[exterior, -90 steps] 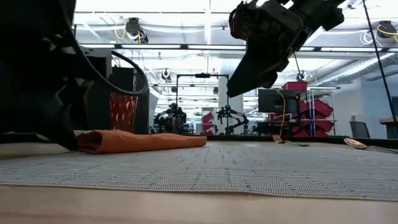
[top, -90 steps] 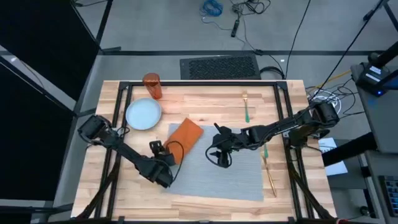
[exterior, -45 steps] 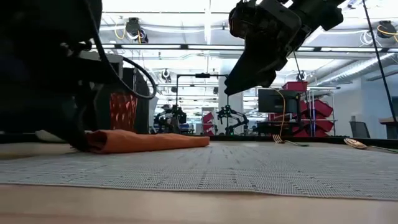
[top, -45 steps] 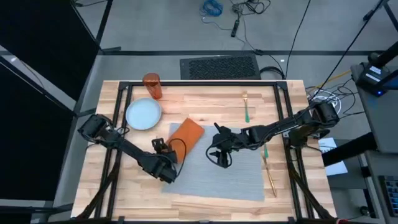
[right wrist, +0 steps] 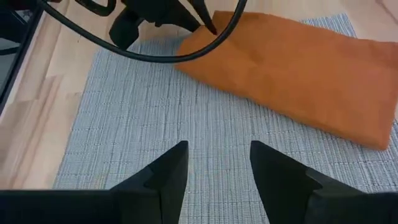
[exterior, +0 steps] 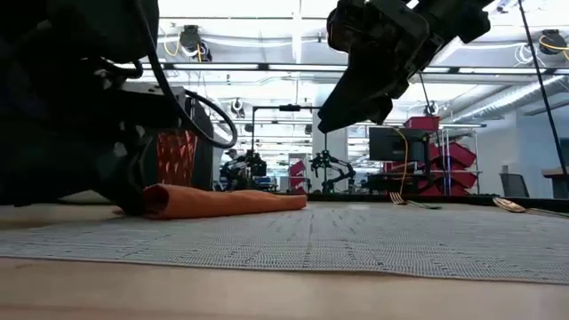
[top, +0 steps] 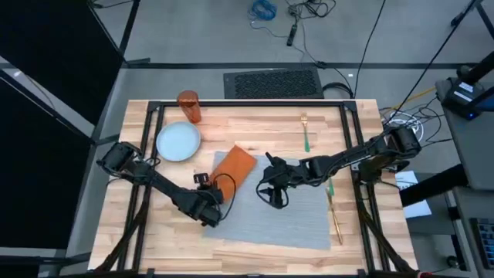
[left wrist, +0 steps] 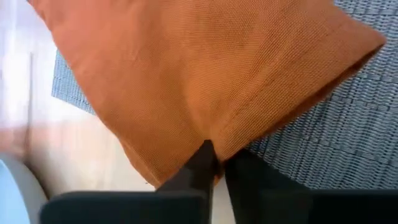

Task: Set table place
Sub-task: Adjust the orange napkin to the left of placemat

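The placemat (top: 272, 208) lies on the table (top: 255, 123), near its front edge. The napkin (top: 232, 167) overlaps the mat's rear left corner. The plate (top: 178, 142) sits left of the napkin, with the tumbler (top: 189, 106) behind it. A fork (top: 306, 133) lies behind the mat on the right, and more cutlery (top: 335, 212) lies along the mat's right side.

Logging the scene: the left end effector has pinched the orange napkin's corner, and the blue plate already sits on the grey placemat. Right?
Not quite. The high view shows the blue plate on bare wood beside the grey placemat, not on it. The left end effector does pinch the orange napkin's corner.
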Controlling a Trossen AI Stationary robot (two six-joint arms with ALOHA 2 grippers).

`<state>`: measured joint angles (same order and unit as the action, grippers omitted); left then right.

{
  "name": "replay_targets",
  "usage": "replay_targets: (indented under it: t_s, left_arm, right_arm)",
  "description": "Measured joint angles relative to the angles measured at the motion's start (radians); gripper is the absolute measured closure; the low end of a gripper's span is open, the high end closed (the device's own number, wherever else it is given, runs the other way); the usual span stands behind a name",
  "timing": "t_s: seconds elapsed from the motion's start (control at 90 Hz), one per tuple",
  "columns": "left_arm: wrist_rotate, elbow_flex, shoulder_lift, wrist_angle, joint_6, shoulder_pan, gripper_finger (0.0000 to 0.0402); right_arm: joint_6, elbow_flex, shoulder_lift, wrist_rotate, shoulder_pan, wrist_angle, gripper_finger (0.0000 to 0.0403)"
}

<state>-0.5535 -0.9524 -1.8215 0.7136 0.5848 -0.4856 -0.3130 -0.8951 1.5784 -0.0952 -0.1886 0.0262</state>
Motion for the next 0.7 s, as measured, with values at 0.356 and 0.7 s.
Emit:
replay_targets:
  t_s: [0.356,0.7]
  left_arm:
    - [-0.008,-0.016,-0.003,0.018,-0.024,-0.002,0.0401]
    - [-0.051,-0.121,-0.005,0.163,-0.015,-0.032,0.0401]
  right_arm:
    - [0.0,0.0,0.0,0.0,-0.01,0.0,0.0244]
    - [-0.021,0.02,0.0,-0.004,-0.01,0.007,0.0244]
